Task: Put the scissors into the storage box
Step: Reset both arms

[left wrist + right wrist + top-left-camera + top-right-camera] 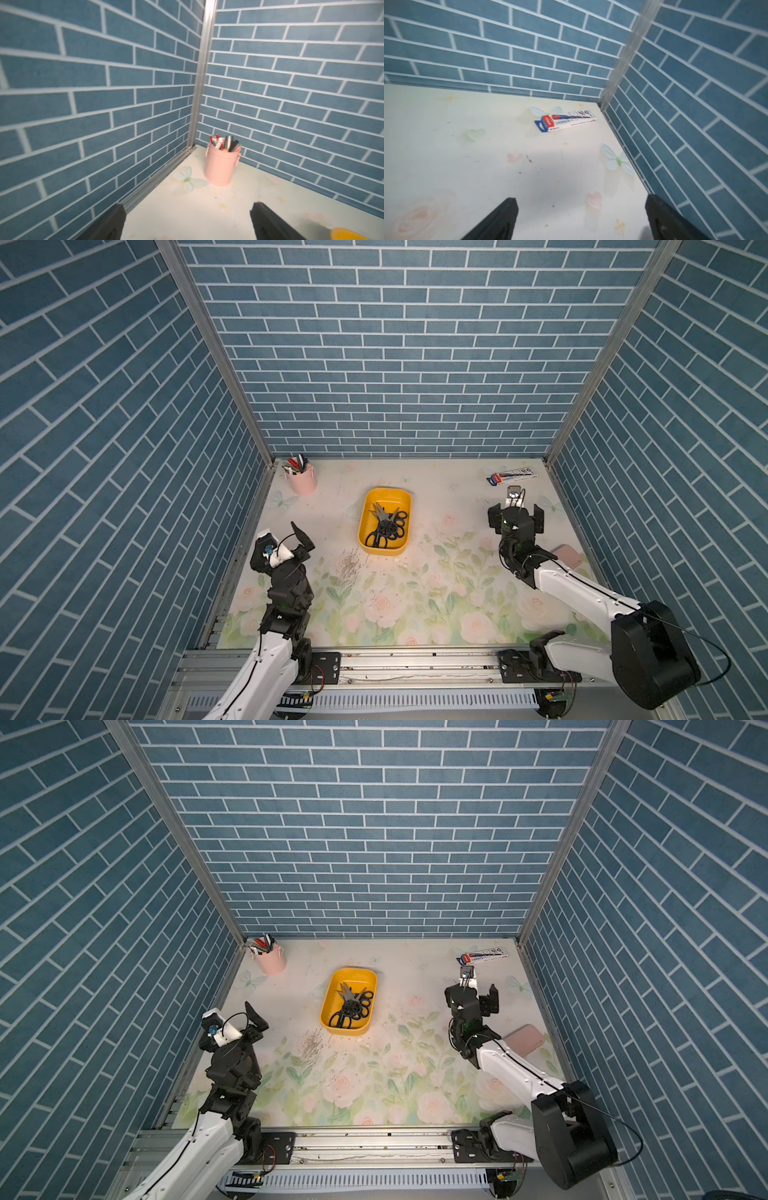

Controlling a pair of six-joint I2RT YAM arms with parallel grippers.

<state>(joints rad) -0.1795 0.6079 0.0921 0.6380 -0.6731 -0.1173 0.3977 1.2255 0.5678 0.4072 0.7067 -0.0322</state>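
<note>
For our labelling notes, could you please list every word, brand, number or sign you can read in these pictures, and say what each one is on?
No word I can read on the white-and-blue carton, seen in both top views.
Red patch and fine print on the same carton: too blurred and small to read, even in the right wrist view.
Pink pen cup and its pens: no legible print.
I can read nothing.
</note>
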